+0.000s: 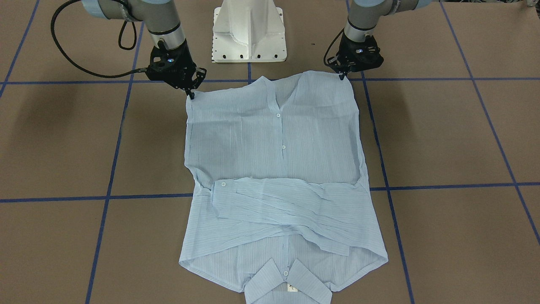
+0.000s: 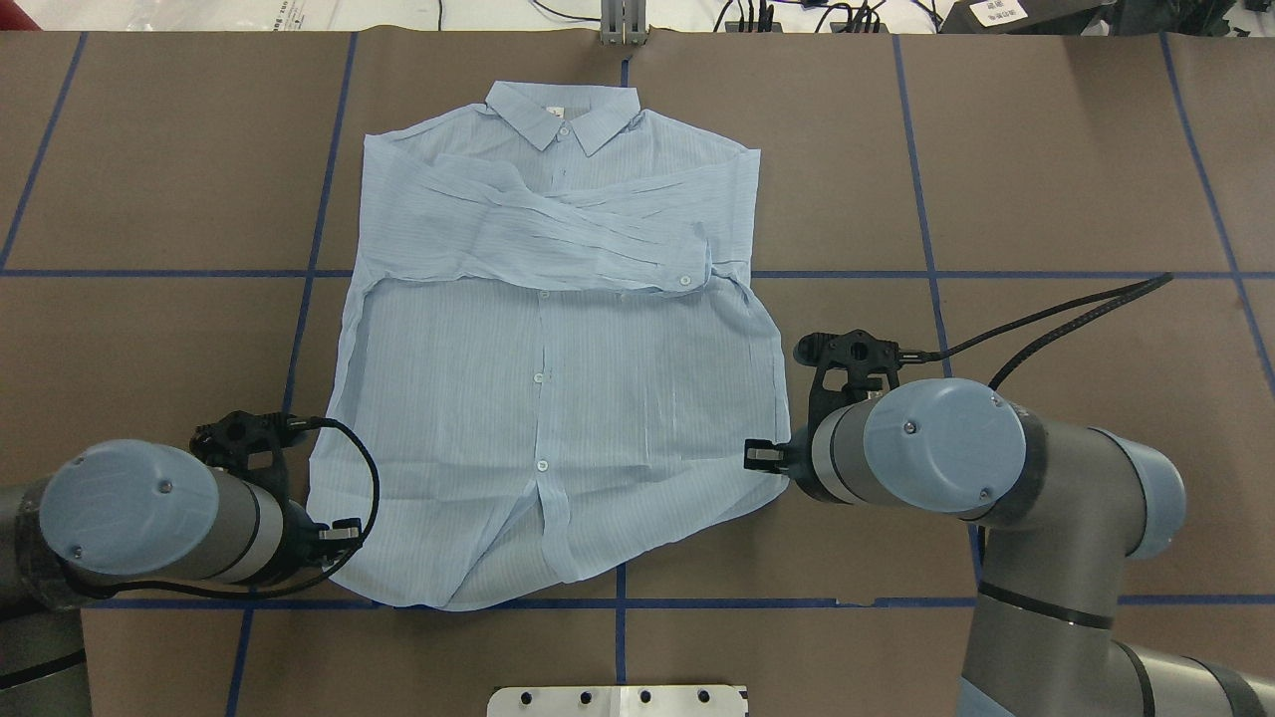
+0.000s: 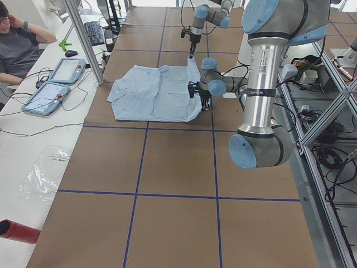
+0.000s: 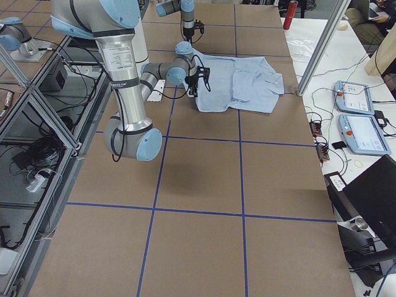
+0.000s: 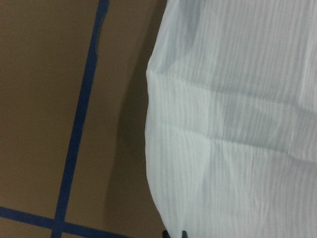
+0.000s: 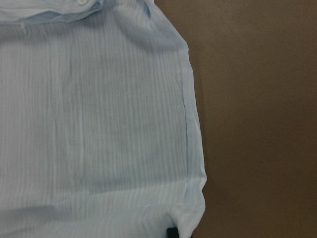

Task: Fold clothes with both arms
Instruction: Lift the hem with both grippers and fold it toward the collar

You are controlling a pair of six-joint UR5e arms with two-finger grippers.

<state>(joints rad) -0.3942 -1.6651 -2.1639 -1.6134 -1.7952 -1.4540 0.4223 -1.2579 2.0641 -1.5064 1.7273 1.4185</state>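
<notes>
The pale blue striped shirt (image 1: 274, 169) lies flat on the brown table, front up. Its collar (image 2: 563, 115) points away from me and both sleeves are folded across the chest. My left gripper (image 1: 344, 76) is shut on one hem corner, which the left wrist view shows as cloth (image 5: 237, 124) running down to the fingertips. My right gripper (image 1: 192, 95) is shut on the other hem corner, and the cloth (image 6: 99, 124) fills the left part of the right wrist view. Both corners are lifted above the table. In the overhead view both black grippers show at the shirt's edges.
The white pedestal base (image 1: 249, 33) stands just behind the hem, between the arms. Blue tape lines (image 2: 618, 602) grid the table. An operator (image 3: 17, 44), tablets (image 3: 53, 84) and a metal post (image 3: 83, 39) are at the far side. A red cylinder (image 3: 17, 231) lies on the side bench.
</notes>
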